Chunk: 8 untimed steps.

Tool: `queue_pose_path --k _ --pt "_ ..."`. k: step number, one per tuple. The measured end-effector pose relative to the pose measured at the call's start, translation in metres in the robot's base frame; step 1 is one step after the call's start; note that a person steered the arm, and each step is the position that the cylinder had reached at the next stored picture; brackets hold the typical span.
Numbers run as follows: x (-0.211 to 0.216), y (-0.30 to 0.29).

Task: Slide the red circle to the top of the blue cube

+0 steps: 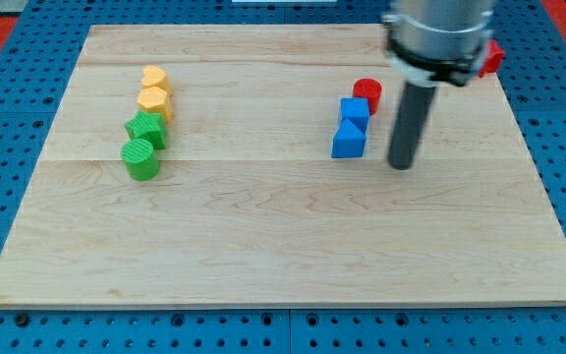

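Observation:
The red circle (367,94) is a short red cylinder on the wooden board (283,236), right of centre near the view's top. It touches the upper right of the blue cube (355,111). A second blue block (348,141), wedge-like, sits just below the cube and touches it. My tip (401,165) is on the board to the right of the blue blocks, slightly below them, with a small gap. The rod rises from it to the arm's grey body (438,34) at the view's top.
At the view's left, a column of blocks: a yellow heart (154,78), a yellow block (154,101), a green star-like block (146,129) and a green cylinder (141,158). Another red block (490,57) is partly hidden behind the arm at the top right.

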State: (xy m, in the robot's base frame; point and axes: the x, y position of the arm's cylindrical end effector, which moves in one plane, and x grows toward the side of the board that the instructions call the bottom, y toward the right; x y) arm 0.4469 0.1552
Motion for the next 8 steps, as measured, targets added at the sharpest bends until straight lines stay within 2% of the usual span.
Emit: queue_pose_path --k 2,8 --pt "-0.083 0.018" --pt "-0.09 0.001"
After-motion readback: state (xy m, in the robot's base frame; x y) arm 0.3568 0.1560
